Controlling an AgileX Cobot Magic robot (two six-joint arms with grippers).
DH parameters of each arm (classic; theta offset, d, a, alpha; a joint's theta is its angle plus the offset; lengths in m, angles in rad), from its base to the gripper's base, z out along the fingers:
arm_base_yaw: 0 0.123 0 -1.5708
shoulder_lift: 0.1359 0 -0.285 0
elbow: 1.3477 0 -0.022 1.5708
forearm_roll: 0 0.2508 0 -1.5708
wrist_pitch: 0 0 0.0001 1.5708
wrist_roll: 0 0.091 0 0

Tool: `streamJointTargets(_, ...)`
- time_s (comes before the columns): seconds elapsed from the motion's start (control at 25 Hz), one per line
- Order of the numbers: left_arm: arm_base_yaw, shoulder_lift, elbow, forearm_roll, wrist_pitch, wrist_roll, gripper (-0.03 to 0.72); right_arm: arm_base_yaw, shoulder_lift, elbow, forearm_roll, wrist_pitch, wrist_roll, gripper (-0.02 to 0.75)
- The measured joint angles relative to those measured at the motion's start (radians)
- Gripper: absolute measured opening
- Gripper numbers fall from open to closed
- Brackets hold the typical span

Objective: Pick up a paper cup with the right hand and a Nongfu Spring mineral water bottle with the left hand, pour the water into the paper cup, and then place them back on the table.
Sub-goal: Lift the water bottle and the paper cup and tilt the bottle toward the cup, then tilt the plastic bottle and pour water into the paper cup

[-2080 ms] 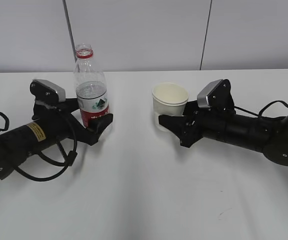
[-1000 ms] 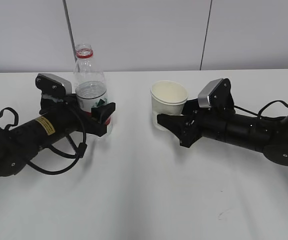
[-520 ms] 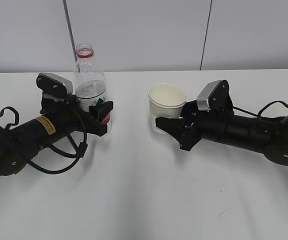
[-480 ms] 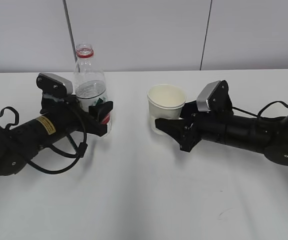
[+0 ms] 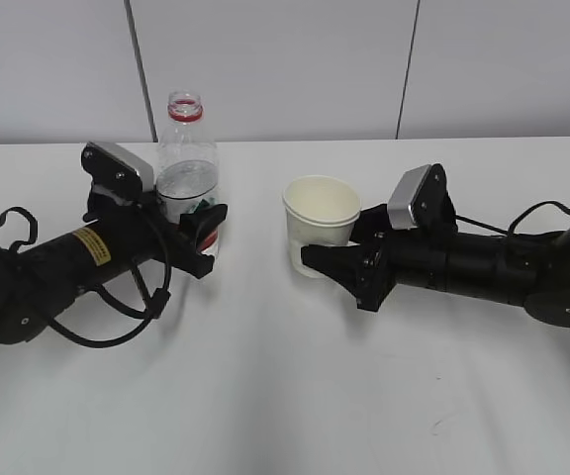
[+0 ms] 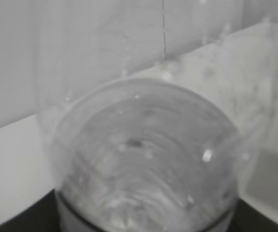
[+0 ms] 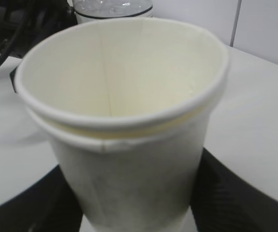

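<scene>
The Nongfu Spring mineral water bottle [image 5: 188, 163] stands upright and uncapped at the left, with water [image 5: 187, 181] in it. My left gripper [image 5: 202, 236] is shut on its labelled lower body. The clear bottle [image 6: 144, 159] fills the left wrist view. The cream-white paper cup [image 5: 320, 223] is upright and empty at the centre, and my right gripper [image 5: 329, 261] is shut on its lower half. In the right wrist view the cup [image 7: 124, 121] sits between the black fingers [image 7: 228, 193], with the bottle [image 7: 112, 7] behind it. I cannot tell whether either object is off the table [image 5: 265, 396].
Both arms lie low over the white table, the left arm [image 5: 47, 272] with looped cables and the right arm [image 5: 493, 267]. A grey panelled wall [image 5: 285, 59] closes the back. A small mark [image 5: 446, 423] lies front right.
The bottle and left gripper have shifted right toward the centre. The cup and right gripper have shifted left toward the bottle. The gap between them has narrowed.
</scene>
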Motion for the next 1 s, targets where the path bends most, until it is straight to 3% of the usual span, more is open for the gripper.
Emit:
streamJointTargets(0.56,0.000,-0.075,0.008,-0.046,0.061,0.231,0.365,0.000,0.000,-0.006,-0.053,-0.002,0.040,0.447)
streamJointTargets(1.0,0.000,-0.096,0.008,-0.047,0.057,0.485,0.364,0.018,0.000,-0.023,-0.095,-0.002,0.068,0.447)
